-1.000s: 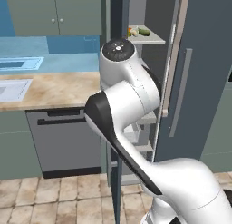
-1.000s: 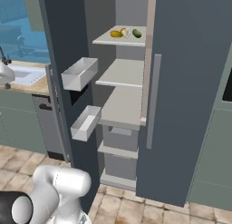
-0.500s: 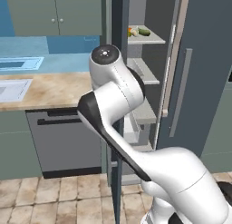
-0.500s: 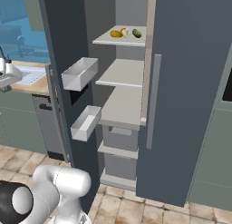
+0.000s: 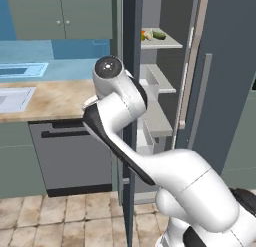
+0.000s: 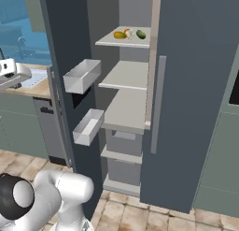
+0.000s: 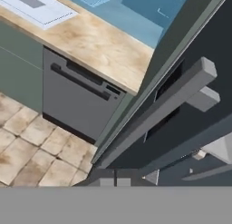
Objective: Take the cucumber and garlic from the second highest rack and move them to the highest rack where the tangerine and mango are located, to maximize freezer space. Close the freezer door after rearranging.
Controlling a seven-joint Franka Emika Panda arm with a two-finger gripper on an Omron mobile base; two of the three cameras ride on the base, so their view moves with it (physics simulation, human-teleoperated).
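Cucumber (image 6: 141,35), garlic (image 6: 129,33) and mango (image 6: 119,35) sit together on top shelf (image 6: 112,41); shelf below bare. Freezer door (image 6: 70,85) open; claw (image 7: 114,181) closed, empty.

My own arm (image 5: 125,106) hides part of the freezer door (image 5: 131,66); the garlic (image 6: 129,33) is small but visible.
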